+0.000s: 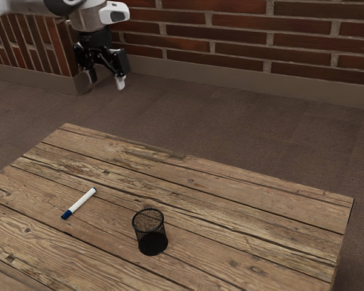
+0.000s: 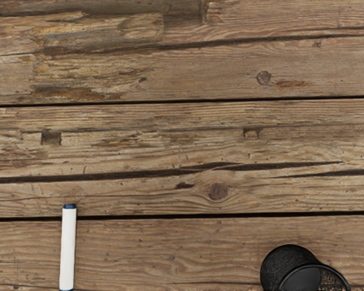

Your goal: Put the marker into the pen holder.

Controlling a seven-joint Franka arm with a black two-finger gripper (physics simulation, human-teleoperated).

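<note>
High above the table, toward the exterior view's upper left, my gripper (image 1: 106, 82) stands open, its two fingertips apart with nothing between them. A white marker (image 1: 79, 203) with a dark blue cap lies flat on the wooden table. The black mesh pen holder (image 1: 150, 232) stands upright on the table, apart from the marker, toward the exterior view's right of it. In the wrist view, the white marker (image 2: 68, 248) and the dark pen holder (image 2: 289, 267) are both partly cut off by the picture's edge.
The weathered plank table (image 1: 249, 212) has a raised, rough strip near its far edge. Behind it are a carpeted floor (image 1: 230, 133) and a brick wall (image 1: 230, 36) with a grey baseboard.
</note>
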